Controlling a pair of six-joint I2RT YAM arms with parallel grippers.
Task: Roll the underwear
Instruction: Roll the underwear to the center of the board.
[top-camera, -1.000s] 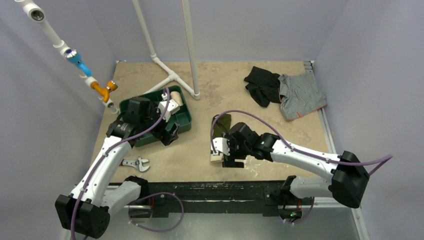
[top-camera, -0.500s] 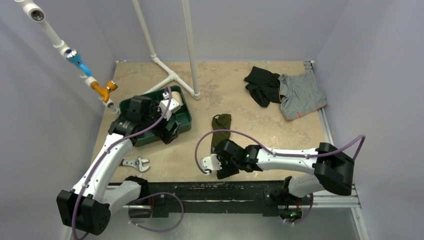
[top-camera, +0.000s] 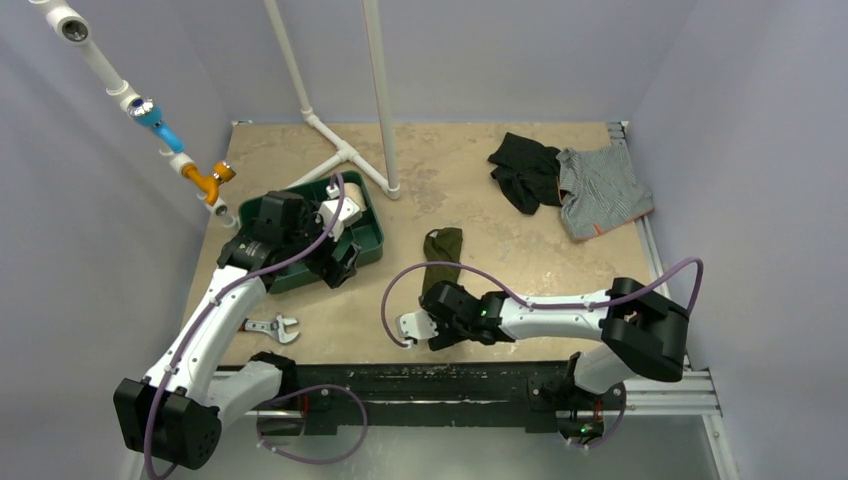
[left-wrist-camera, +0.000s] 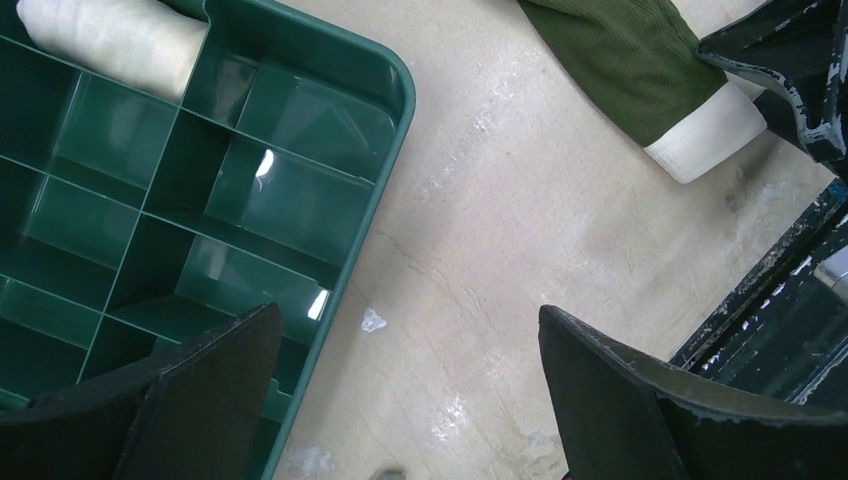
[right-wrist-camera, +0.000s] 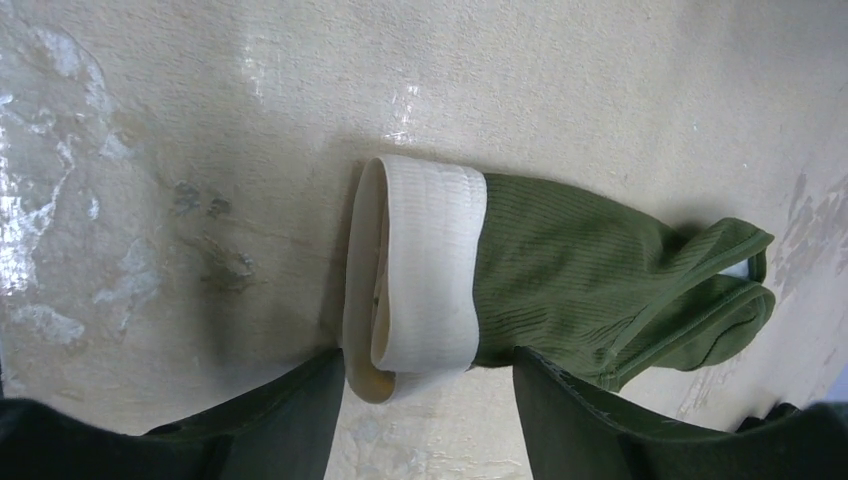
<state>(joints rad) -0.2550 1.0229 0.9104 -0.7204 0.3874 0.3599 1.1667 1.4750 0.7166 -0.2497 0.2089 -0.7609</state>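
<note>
Entry: olive underwear (right-wrist-camera: 590, 280), flat and unrolled on the table (right-wrist-camera: 200, 120), at the centre of the right wrist view.

Its cream waistband (right-wrist-camera: 425, 265) sits left of centre and the ribbed body runs off to the right. My right gripper (right-wrist-camera: 430, 385) comes in from the bottom edge with jaws spread, one finger on each side of the waistband's near end and nothing pinched. To roll well, I judge I should take the whole doubled band, both layers, square to its edge, then turn it over towards the olive body and keep the roll tight. A corner-only grip risks a skewed roll. My left gripper (left-wrist-camera: 410, 360) hangs wide open and empty over the edge of the green compartment tray (left-wrist-camera: 385, 215).
</note>
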